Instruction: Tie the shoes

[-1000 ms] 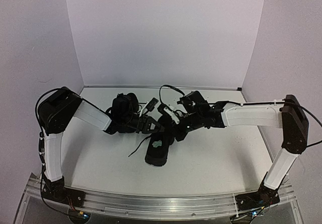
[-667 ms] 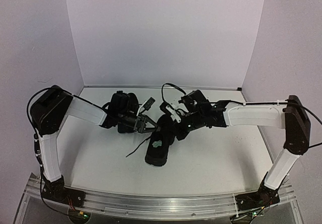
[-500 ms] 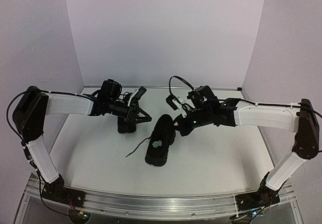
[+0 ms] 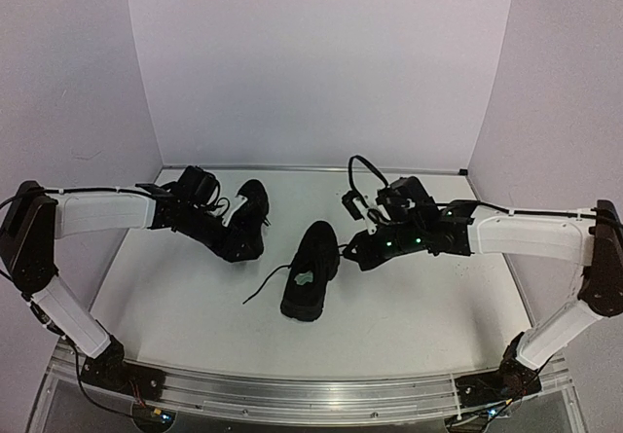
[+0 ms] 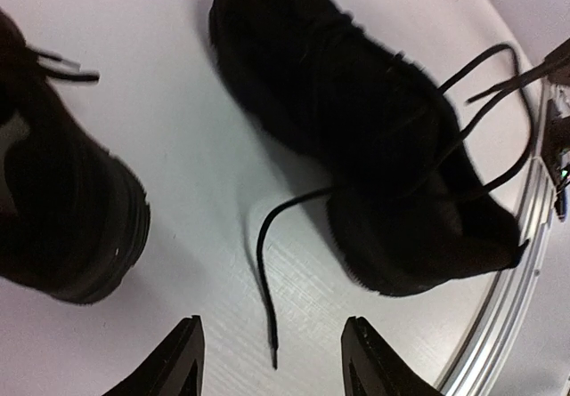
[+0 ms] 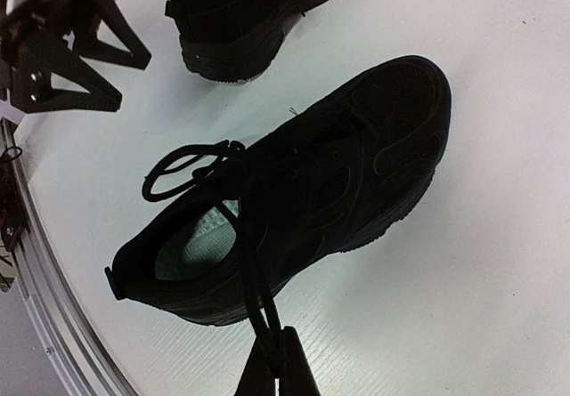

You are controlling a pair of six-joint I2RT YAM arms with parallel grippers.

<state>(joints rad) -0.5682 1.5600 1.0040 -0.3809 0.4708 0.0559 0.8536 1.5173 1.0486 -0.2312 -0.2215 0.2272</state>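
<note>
Open worktop (image 4: pixel 428 306) is available right of and in front of the near shoe (image 4: pixel 310 275). The lane between it and the far shoe (image 4: pixel 251 214) is crossed by a loose lace end (image 4: pixel 263 287). A lace strand (image 6: pixel 254 280) spans from the near shoe to the right end effector (image 6: pixel 276 374), blocking that side. Walls (image 4: pixel 311 63) enclose three sides.

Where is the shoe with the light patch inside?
In the top view, the shoe lies in the middle, just right of the other shoe; the jaws of the right arm pinch its lace.

far shoe (image 4: pixel 255 204) behind and left of near shoe (image 4: pixel 316 250)
</note>
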